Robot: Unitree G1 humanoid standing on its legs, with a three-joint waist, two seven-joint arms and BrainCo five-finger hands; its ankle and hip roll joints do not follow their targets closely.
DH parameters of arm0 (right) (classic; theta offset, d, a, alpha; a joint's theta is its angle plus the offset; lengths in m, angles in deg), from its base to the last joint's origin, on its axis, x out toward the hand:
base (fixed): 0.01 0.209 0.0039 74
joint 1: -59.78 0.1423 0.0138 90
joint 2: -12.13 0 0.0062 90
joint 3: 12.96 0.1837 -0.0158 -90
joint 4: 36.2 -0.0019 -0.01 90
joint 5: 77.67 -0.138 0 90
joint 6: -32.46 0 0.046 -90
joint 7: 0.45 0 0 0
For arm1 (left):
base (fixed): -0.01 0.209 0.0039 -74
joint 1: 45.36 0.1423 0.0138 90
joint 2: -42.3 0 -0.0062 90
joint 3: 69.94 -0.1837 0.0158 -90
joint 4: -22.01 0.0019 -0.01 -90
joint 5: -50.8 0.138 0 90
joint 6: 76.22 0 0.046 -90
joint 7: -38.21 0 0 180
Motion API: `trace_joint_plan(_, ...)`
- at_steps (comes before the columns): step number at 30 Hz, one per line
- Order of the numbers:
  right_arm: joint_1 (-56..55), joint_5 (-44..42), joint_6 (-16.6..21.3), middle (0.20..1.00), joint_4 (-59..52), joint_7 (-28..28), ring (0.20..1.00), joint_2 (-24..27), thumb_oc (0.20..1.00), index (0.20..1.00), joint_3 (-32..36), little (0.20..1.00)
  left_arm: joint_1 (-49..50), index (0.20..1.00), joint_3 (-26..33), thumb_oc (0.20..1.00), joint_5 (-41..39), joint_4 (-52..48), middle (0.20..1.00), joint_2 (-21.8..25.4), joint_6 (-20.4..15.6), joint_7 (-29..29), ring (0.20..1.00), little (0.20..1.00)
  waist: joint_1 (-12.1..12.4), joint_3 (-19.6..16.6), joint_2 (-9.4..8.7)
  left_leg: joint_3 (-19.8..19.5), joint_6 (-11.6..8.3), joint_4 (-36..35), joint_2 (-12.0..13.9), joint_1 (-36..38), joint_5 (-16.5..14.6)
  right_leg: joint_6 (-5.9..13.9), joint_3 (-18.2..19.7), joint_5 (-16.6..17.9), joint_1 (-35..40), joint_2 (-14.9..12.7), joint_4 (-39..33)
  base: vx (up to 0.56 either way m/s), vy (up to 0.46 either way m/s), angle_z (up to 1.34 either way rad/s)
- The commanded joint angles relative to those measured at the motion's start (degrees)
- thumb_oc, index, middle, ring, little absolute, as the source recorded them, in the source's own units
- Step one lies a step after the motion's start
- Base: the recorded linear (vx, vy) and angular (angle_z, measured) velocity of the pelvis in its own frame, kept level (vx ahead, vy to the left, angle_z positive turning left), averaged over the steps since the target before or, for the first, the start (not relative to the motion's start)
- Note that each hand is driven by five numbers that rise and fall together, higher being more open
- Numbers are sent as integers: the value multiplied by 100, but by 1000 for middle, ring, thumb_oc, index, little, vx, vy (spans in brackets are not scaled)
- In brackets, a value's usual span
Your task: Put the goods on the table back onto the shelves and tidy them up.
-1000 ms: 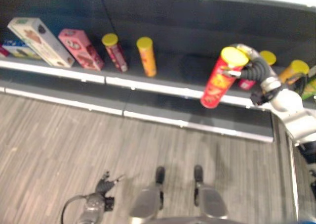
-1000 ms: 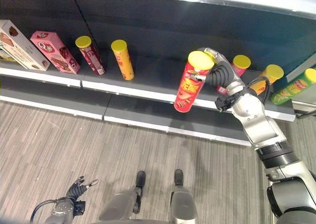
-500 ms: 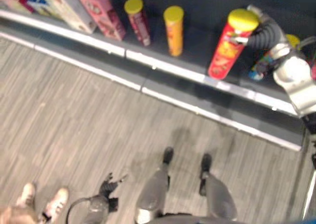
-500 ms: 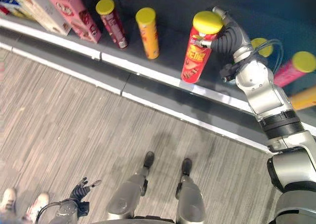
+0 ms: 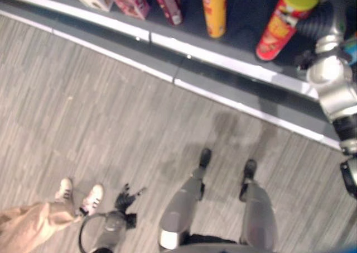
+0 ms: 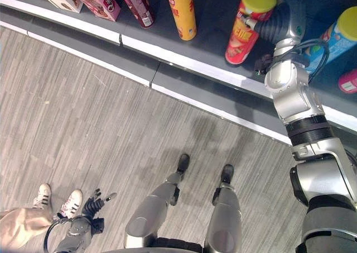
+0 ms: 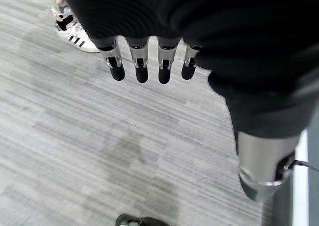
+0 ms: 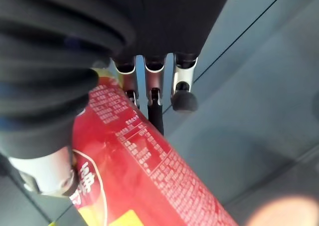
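Left eye view: red can just above shelf, slightly tilted, right robot hand near top.
Right wrist view: fingers curled round can. Likely light, rigid, slick; mid-body grasp safest.
Left wrist view: left robot hand relaxed, empty, above floor.

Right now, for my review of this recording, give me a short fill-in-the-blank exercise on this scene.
1. The right hand is curled round a ____ can with a yellow lid.
2. That can's base hangs just above the ____.
3. The left hand hangs low, its fingers straight, holding ____.
4. Beside the left hand stands a person in ____ shoes.

Missing words: red; shelf; nothing; white
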Motion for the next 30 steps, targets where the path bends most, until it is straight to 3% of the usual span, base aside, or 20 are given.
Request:
trace_joint_plan(1,931,195,151,200,-111,-485,200,195,200,200,158,200,82,1000,-147,1000,-156,-127,1000,299,-113,-179,1000,1000,-2,-32,-72,383,-139,1288,258,-418,-1198,203,597,-433,65,-221,244,-27,16,-6)
trace_joint_plan(10,1423,28,127,200,233,-640,200,384,200,200,-195,200,-55,1000,-299,1000,-195,-179,1000,298,-188,-282,1000,1000,-5,-31,24,475,-149,1268,277,-815,-1136,202,737,-408,-491,-172,319,-7,8,-8)
trace_joint_plan(30,1597,49,85,200,427,-484,200,339,200,200,-634,200,-98,1000,-360,1000,-343,-85,1000,217,-210,-381,1000,1000,120,-31,-43,282,-172,1258,224,-1073,-1066,172,603,-509,-716,-192,512,12,-9,4)
